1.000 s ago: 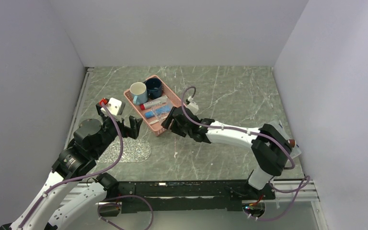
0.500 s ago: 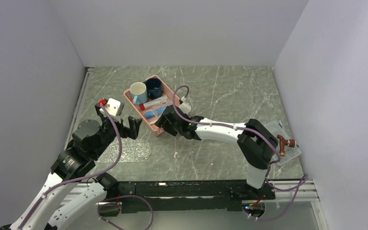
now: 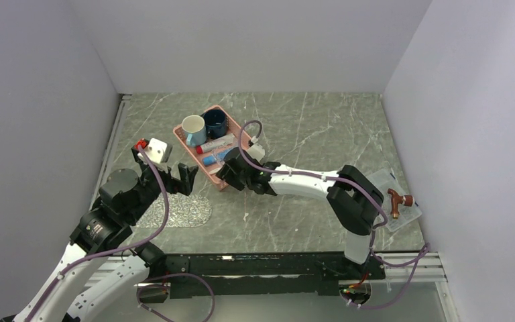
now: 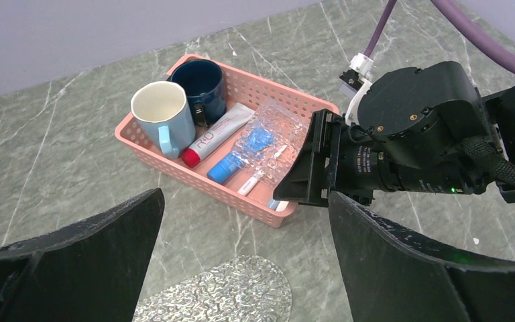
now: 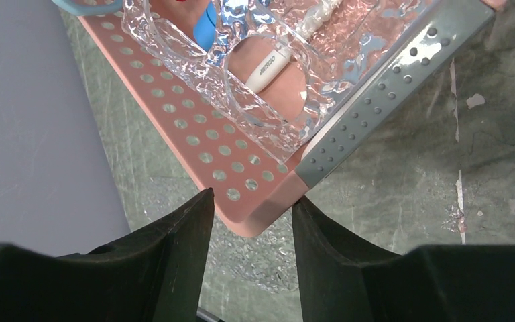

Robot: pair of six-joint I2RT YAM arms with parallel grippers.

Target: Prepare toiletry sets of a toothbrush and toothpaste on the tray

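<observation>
My right gripper [image 5: 251, 201] jaws sit apart astride the pink basket [image 5: 174, 100] corner, left gripper [image 4: 245, 194] jaws wide; closing could drag basket, miss toothbrush [image 5: 268, 64].

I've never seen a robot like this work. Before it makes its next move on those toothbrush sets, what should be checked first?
1. Tray lies flat on the table, ready to be loaded: ok.
2. Left gripper has its jaws wide open and holds nothing: ok.
3. Right gripper has its jaws either side of the pink basket's near corner; whether they touch it: cannot tell.
4. Toothbrush free to grab: not ok, a clear textured piece lies over it.
5. Red-ended toothpaste lies uncovered in the basket: ok.
</observation>
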